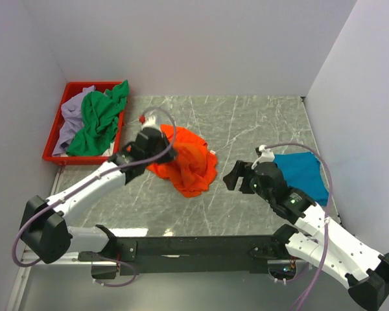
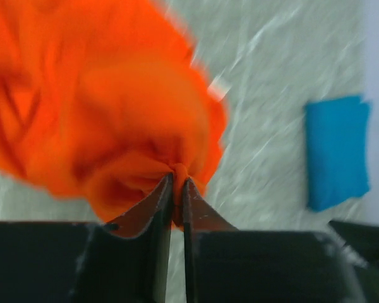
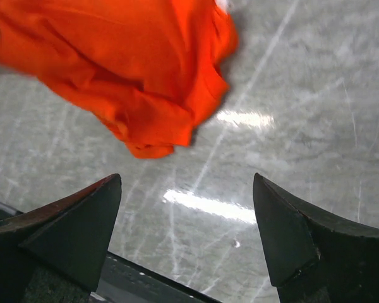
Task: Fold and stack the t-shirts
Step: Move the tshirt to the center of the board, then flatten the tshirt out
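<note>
Black fingers of the left gripper [image 2: 178, 182] pinch a fold of the bright orange t-shirt [image 1: 189, 165], which sits bunched at the middle of the grey tabletop [image 1: 246, 123]. Just beside it the right gripper [image 3: 186, 189] hovers, jaws spread wide, holding nothing. By the right arm lies the folded teal t-shirt [image 1: 305, 176]. Far left, the green t-shirt [image 1: 100, 123] and lavender t-shirt [image 1: 70, 116] are heaped in the red tray [image 1: 52, 144].
</note>
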You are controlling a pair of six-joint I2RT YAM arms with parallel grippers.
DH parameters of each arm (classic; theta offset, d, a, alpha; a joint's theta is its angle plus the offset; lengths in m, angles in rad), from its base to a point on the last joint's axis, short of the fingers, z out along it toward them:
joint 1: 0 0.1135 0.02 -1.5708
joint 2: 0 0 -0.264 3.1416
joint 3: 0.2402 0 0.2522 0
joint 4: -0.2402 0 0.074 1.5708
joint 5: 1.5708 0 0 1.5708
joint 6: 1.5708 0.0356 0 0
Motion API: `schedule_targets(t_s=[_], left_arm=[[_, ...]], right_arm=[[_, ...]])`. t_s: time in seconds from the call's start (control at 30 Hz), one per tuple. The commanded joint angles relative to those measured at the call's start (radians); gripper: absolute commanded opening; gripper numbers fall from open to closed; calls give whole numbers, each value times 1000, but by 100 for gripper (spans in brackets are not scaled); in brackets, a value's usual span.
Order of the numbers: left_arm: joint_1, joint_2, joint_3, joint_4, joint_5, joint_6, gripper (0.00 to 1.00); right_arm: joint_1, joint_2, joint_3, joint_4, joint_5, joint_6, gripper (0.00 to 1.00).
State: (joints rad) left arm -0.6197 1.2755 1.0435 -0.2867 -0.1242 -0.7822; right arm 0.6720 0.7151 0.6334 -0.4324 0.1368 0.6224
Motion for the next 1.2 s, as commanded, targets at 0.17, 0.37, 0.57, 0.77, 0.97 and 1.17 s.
schedule_targets(t_s=[0.17,0.37,0.57,0.77,0.97,1.17], left_arm=[[-23,-157,-307,109,8,-118,47],[-21,-231,-336,28,-83,-155,54],[-21,-240,-352,32,-75,-150,54],[-20,-235,-359,40,-69,-147,54],[-21,-243,-370,32,-66,-147,53],[-21,-271,-398,23,-66,-146,53]], right_arm=[[8,108,-150,193,-68,108,84],[32,273,-140,366,-118,131,78],[89,415,-74,423,-86,149,77],[110,544,-54,506,-63,214,73],[112,653,-26,570,-48,284,66],[112,713,-6,613,-20,352,57]])
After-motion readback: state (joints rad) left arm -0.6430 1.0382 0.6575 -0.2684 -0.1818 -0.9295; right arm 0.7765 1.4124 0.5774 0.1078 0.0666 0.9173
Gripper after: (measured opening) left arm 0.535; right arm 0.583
